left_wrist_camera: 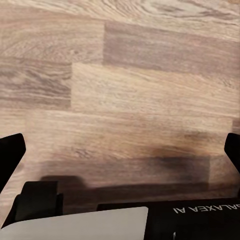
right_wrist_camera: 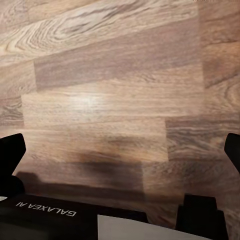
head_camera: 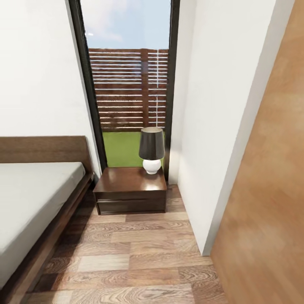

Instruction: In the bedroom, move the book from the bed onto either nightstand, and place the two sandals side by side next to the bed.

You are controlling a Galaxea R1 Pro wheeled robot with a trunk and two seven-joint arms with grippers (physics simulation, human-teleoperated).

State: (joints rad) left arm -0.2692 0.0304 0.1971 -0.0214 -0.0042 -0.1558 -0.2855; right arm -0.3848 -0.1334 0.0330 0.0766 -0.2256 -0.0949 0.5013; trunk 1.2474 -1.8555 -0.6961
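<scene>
- Black fingertips of the left gripper [left_wrist_camera: 120, 150] are showing at the two outer edges of the left wrist view, standing wide apart and holding nothing; wood-plank floor [left_wrist_camera: 130, 90] is lying under them, with the robot's own base, lettered GALAXEA AI, along one edge.
- Black fingertips of the right gripper [right_wrist_camera: 120, 152] are likewise standing spread at the edges of the right wrist view, empty, pointing down at bare planks.
- Off-white mattress of the bed [head_camera: 29, 198] is lying ahead and to the robot's left in the head view, its dark frame running away toward the headboard; no book is showing on the visible part.
- Dark reddish nightstand [head_camera: 126, 179] is standing straight ahead, just beside the bed's head end, bearing a dark-shaded lamp [head_camera: 151, 150] at its right rear; the left and front of its top are bare.
- Tall window [head_camera: 128, 76] is rising behind the nightstand; a white wall and a brown door panel are closing in the right side.
- Judgement: the left arm is sitting nearer the bed, the nightstand roughly between both arms; book and sandals are yet to be found.
</scene>
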